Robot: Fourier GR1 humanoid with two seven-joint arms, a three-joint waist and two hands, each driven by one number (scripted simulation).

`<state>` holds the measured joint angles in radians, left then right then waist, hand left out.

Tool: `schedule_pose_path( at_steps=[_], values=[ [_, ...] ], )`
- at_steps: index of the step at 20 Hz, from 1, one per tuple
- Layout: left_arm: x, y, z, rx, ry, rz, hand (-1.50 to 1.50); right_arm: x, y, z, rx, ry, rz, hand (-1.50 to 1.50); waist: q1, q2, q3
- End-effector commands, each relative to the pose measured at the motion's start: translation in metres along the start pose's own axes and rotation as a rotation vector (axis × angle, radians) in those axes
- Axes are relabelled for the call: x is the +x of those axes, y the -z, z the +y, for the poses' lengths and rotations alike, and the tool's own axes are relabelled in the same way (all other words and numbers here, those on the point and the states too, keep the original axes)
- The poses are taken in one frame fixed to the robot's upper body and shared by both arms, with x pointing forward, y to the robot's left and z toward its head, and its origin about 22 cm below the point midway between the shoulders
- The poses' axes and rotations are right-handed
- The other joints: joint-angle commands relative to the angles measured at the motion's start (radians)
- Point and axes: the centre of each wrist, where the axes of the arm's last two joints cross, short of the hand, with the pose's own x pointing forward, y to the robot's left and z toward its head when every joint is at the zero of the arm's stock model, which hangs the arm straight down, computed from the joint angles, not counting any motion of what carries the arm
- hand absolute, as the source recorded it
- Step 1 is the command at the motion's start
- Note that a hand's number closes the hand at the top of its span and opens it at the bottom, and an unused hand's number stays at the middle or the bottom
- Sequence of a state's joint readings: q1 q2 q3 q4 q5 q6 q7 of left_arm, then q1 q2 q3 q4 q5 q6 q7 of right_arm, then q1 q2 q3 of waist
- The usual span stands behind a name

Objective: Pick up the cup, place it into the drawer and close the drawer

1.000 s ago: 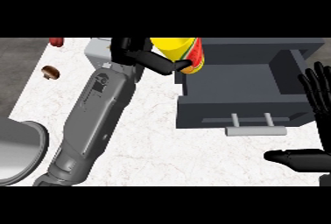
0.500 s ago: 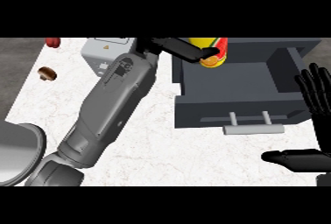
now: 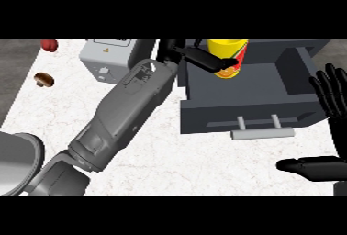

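Note:
The yellow cup (image 3: pixel 227 51) with a red band is held above the back of the open dark grey drawer (image 3: pixel 237 98). My left hand (image 3: pixel 196 54) is shut on it, fingers wrapped round its left side, and the grey forearm runs diagonally up from the lower left. The drawer's light grey handle (image 3: pixel 261 133) faces the near edge. My right hand (image 3: pixel 332 110) rests open at the right edge, fingers up, thumb pointing left below the drawer.
A light grey box-shaped appliance (image 3: pixel 112 57) stands at the back left of the white marble counter (image 3: pixel 183 165). A small brown object (image 3: pixel 44 79) and a red one (image 3: pixel 49 44) lie far left. A round metal pan (image 3: pixel 15 163) sits at the lower left.
My left hand has carried the cup to the right, from beside the drawer's left wall to over its interior. The right hand has stayed where it was.

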<state>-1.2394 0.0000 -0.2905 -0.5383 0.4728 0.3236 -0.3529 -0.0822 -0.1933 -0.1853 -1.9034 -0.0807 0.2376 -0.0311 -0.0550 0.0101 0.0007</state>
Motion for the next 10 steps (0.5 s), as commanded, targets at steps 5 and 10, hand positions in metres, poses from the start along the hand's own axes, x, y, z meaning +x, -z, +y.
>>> schedule_pose_path(
  at_steps=[5, 10],
  values=[
    [-0.029, -0.017, -0.007, -0.042, 0.152, 0.083, 1.5, -0.008, 0.006, 0.007, 0.006, -0.029, -0.014, -1.5, -0.01, 0.004, 0.001],
    [-0.038, -0.019, -0.003, -0.046, 0.193, 0.145, -1.5, 0.004, 0.0, -0.002, 0.025, 0.004, -0.004, -1.5, -0.029, 0.008, 0.0]
  ],
)
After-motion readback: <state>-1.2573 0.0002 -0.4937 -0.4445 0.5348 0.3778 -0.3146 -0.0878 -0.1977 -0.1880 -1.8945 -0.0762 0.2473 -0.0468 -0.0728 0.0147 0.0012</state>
